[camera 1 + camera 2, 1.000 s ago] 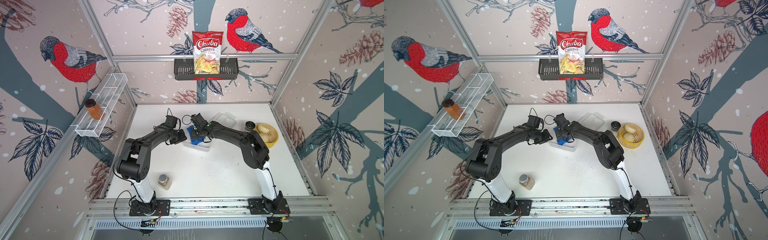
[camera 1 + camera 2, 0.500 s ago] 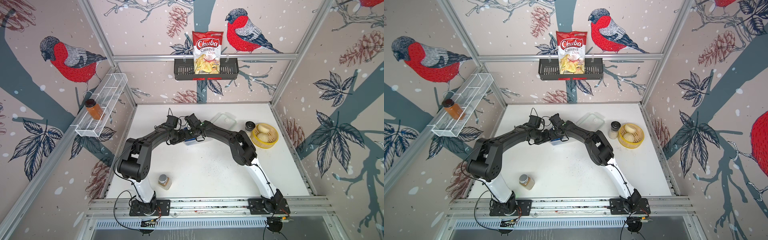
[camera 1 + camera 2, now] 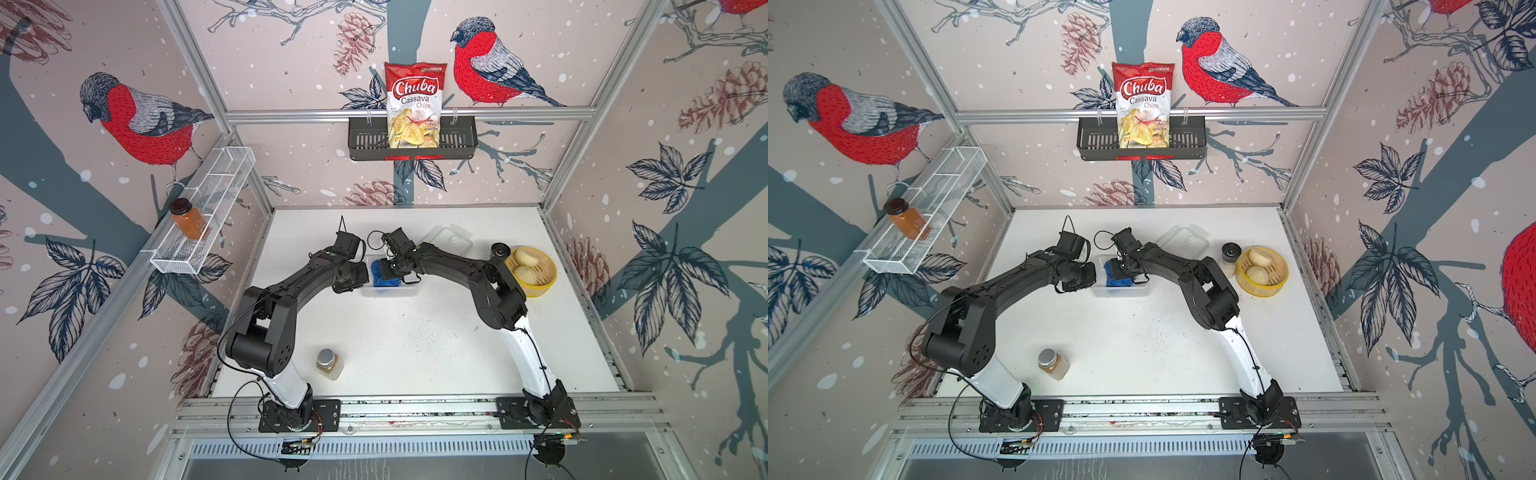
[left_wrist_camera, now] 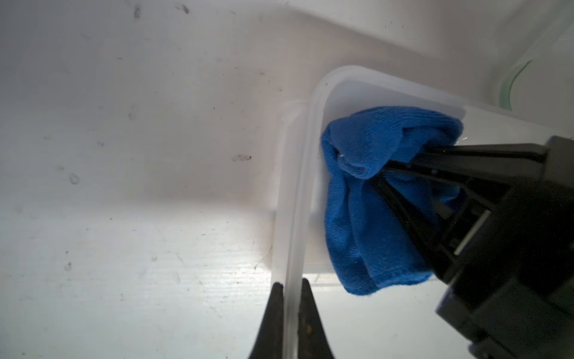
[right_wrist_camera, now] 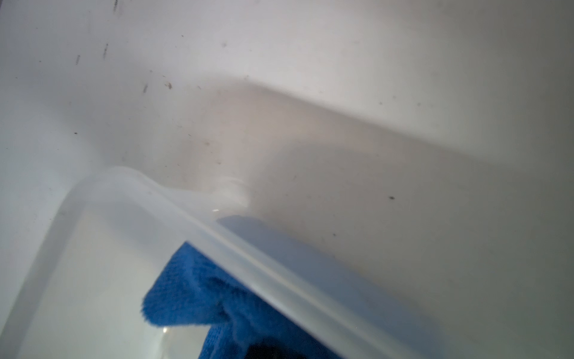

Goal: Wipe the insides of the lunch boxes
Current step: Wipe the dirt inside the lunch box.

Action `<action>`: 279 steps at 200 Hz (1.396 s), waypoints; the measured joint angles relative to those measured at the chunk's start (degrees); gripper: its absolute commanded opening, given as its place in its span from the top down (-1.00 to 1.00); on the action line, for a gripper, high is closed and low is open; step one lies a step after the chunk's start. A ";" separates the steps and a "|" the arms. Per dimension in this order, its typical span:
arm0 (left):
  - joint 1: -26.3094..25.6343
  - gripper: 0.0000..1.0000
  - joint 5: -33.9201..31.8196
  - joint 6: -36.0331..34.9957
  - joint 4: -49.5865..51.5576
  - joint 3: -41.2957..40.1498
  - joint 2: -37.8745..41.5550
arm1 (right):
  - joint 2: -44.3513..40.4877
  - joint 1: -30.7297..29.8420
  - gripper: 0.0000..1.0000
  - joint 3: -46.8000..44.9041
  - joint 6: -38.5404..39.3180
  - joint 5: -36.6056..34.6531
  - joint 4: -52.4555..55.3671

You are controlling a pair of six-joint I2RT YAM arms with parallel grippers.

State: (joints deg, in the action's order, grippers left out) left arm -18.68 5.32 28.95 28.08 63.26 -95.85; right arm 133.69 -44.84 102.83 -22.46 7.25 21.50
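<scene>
The lunch box (image 3: 400, 291) (image 3: 1130, 291), a translucent whitish tub, stands open at the middle back of the table. My left gripper (image 4: 292, 287) is shut on the box's short side wall (image 4: 297, 186), one finger inside and one outside. A bunched blue cloth (image 3: 381, 277) (image 3: 1115, 279) (image 4: 366, 199) lies inside, pressed against that wall. My right gripper (image 3: 390, 271) reaches down into the box, shut on the cloth (image 5: 192, 295); its fingertips are buried in the folds. The clear lid (image 3: 451, 241) (image 3: 1183, 241) lies flat behind the box.
A yellow steamer basket (image 3: 540, 286) with buns and a dark-capped jar (image 3: 500, 250) stand at the right. A spice jar (image 3: 329, 363) stands near the front left. A wire shelf (image 3: 208, 208) holds an orange jar on the left wall; a black basket (image 3: 411, 143) holds chips at the back.
My left gripper has closed on the box's side wall. The right gripper has shifted a little inside the box with the cloth.
</scene>
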 measured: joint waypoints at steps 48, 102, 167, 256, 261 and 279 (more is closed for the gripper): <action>-1.33 1.00 -1.90 -0.31 -0.83 -0.94 -0.07 | -4.26 0.22 1.00 -5.40 -0.44 -3.80 1.33; -1.66 0.96 -4.90 -0.22 0.09 -1.77 1.18 | 0.59 -1.68 1.00 3.74 -0.39 -2.95 6.36; -2.14 0.97 -9.49 0.66 1.79 -1.79 1.14 | 9.49 -4.92 1.00 19.58 0.04 -1.20 13.88; -2.64 0.98 -6.75 0.55 -0.85 -1.64 0.79 | -0.28 2.78 1.00 4.57 0.68 -1.31 13.27; -2.64 0.98 -6.91 0.55 -0.72 -1.55 0.79 | 0.13 2.62 1.00 5.20 0.72 -1.22 13.42; -2.51 0.99 -8.57 0.59 0.22 -1.31 0.70 | 3.10 1.27 1.00 9.84 1.33 -1.22 14.43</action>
State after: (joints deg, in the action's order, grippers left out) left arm -21.19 -3.25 29.54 28.29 61.95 -95.15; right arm 136.79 -43.57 112.66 -21.12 6.02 35.92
